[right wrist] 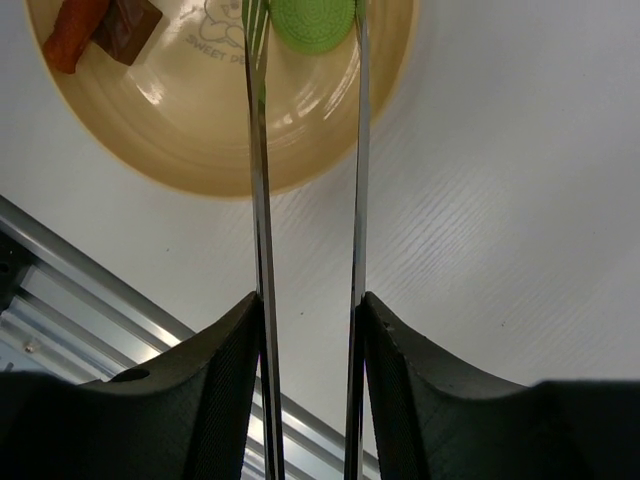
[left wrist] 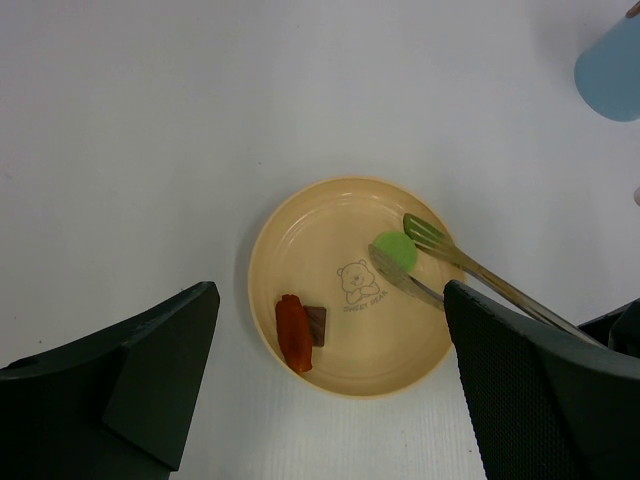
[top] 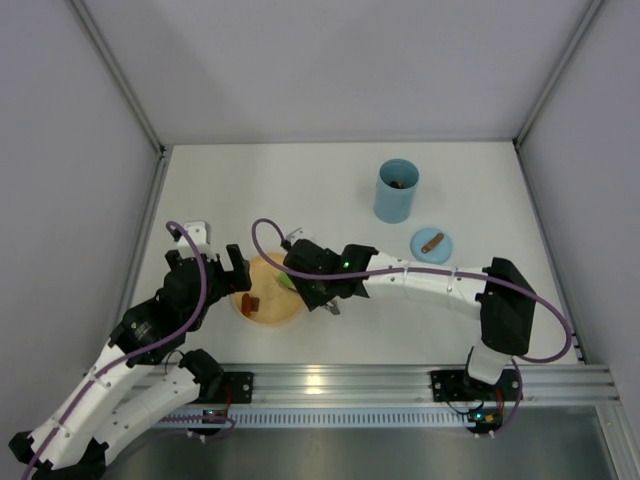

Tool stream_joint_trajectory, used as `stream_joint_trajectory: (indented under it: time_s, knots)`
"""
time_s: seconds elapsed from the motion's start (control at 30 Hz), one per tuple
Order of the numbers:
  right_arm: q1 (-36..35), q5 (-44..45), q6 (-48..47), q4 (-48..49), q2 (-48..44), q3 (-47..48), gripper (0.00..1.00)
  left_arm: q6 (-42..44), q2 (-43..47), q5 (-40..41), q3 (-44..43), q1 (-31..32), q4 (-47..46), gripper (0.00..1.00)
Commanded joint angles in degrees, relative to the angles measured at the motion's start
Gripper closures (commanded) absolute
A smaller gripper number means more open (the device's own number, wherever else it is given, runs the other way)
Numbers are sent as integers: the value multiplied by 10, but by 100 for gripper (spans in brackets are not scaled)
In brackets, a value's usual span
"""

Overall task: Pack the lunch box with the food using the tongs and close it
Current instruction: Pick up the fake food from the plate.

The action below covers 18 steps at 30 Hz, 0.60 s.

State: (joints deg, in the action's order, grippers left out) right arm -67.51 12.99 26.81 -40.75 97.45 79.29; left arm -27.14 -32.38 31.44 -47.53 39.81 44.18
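Note:
My right gripper [right wrist: 308,305] [top: 322,288] is shut on the silver tongs [right wrist: 258,200] [left wrist: 480,275], pressing both arms. The tong tips straddle a round green food piece [right wrist: 312,22] [left wrist: 393,247] on the yellow plate [left wrist: 300,230] [top: 262,268], one tip at each side of it. An orange piece [left wrist: 293,333] and a brown piece [left wrist: 317,324] lie together at the plate's near-left. My left gripper [left wrist: 328,292] [top: 215,265] hovers open above the plate, holding nothing. The light blue lunch box [top: 396,195] stands upright at the back right with something brown inside. Its lid [top: 431,244] lies beside it.
The plate carries a bear drawing [left wrist: 360,283] at its middle. An aluminium rail [top: 320,380] runs along the table's near edge, in front of the plate. Grey walls close in the table on three sides.

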Motion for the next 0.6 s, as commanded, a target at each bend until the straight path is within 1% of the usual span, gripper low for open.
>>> stream_joint_trajectory:
  time_s: [0.0, 0.4, 0.57]
  knots:
    - [-16, 12, -10, -4, 14, 42, 58, -5, 6, 13, -1, 3, -6, 1]
    - [-20, 20, -17, -20, 25, 53, 57, -5, 6, 13, -2, 3, -6, 1]
    - [-22, 27, -17, -26, 24, 59, 62, -5, 7, 13, -1, 3, -7, 1]
